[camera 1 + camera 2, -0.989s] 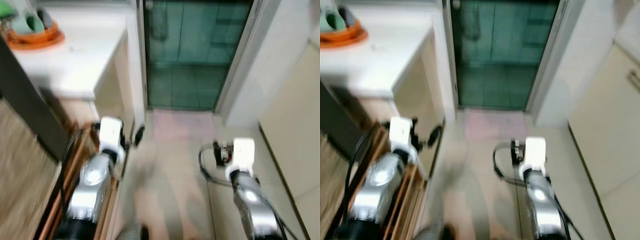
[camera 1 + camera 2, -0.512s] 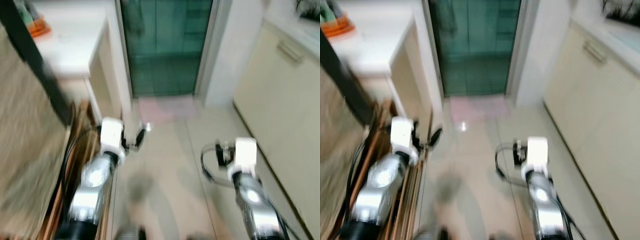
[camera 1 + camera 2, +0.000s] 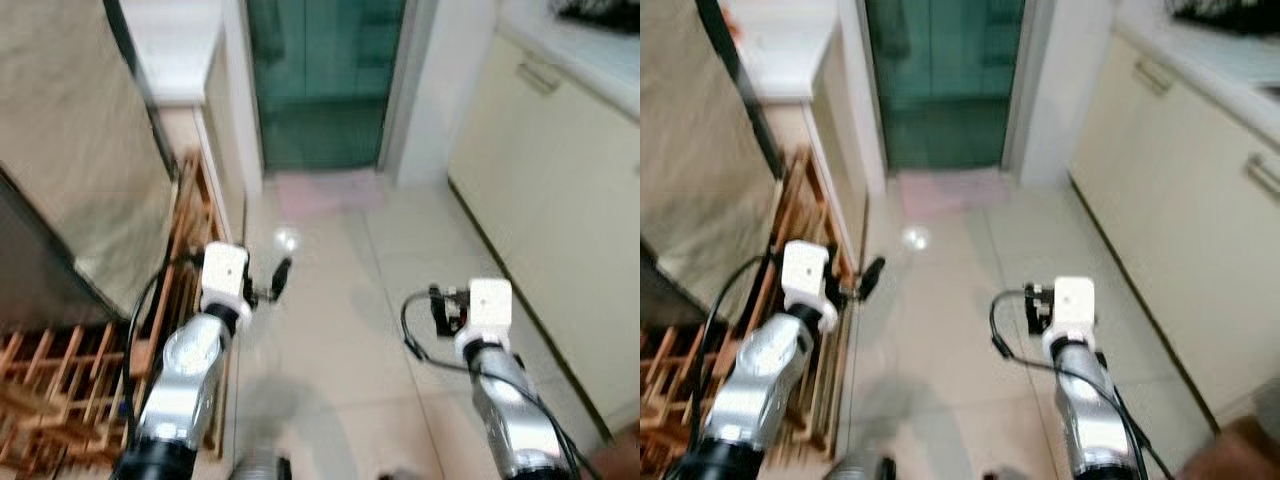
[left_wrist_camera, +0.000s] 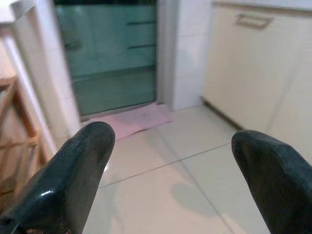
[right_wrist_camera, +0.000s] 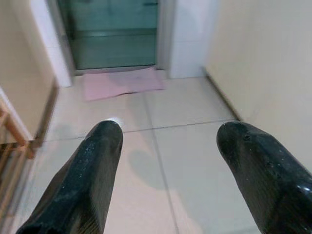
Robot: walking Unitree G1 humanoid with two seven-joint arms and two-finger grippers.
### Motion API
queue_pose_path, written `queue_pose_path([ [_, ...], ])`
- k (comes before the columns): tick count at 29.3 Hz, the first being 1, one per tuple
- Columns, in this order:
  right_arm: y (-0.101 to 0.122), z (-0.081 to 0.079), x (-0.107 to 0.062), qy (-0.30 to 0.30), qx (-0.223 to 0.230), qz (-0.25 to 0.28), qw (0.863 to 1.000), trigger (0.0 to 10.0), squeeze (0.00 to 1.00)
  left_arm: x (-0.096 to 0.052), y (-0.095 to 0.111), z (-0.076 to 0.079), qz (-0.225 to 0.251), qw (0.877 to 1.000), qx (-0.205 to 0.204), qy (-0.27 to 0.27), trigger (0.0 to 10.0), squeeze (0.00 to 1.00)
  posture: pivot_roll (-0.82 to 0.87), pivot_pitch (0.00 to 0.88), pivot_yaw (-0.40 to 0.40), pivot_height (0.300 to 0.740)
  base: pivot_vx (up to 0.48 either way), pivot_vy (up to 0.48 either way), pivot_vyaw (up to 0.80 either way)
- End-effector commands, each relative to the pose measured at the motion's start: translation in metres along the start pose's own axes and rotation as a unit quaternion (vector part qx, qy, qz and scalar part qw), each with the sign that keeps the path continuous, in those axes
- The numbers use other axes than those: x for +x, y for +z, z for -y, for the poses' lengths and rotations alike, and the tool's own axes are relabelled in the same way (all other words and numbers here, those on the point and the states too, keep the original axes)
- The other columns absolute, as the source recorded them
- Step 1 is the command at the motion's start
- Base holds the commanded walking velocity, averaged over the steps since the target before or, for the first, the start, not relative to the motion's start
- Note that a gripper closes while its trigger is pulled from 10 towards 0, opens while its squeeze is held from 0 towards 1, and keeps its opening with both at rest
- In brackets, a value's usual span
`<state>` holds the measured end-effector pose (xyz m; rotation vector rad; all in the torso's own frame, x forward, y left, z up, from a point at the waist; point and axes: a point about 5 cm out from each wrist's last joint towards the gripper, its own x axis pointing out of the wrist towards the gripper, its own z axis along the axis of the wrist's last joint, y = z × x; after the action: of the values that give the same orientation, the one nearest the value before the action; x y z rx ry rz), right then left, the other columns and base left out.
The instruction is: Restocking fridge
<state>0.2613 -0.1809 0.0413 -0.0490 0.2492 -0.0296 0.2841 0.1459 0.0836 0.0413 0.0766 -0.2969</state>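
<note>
Both silver arms reach forward at about the same height, well apart. The left gripper [image 4: 170, 161] has its two long black fingers [image 4: 73, 170] spread wide with nothing between them; the right gripper [image 5: 168, 161] likewise, fingers [image 5: 92, 165] parted and empty.

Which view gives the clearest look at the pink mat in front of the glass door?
The right wrist view: the pink mat lies sharp and whole beyond the open right gripper. The left wrist view shows it partly, behind a finger. Both eye views show it smaller and blurred.

rack [image 3: 60, 380] left, cabinets [image 3: 560, 200] right, door [image 3: 320, 80] ahead
</note>
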Motion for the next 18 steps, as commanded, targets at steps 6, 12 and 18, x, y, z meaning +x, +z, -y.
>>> queue_pose_path([
  [6, 0.0096, -0.0105, 0.0036, 0.029, 0.014, 0.025, 0.999, 10.0, 0.00, 0.0022, 0.0053, -0.0030, 0.013, 1.000, -0.005, 0.003, 10.0, 0.00, -0.02, 0.000, -0.013, 0.740, 0.000, 0.000, 0.63],
  [12, 0.0117, -0.0115, 0.0050, 0.035, 0.016, 0.031, 0.999, 10.0, 0.00, 0.0047, 0.0039, -0.0010, 0.007, 1.000, 0.003, 0.002, 10.0, 0.00, -0.01, 0.000, -0.014, 0.740, 0.000, 0.000, 0.56],
  [18, 0.0113, -0.0115, 0.0061, 0.038, 0.013, 0.032, 0.999, 10.0, 0.00, 0.0058, 0.0022, 0.0002, 0.002, 1.000, 0.020, -0.001, 10.0, 0.00, -0.01, 0.000, -0.016, 0.740, 0.000, 0.000, 0.56],
])
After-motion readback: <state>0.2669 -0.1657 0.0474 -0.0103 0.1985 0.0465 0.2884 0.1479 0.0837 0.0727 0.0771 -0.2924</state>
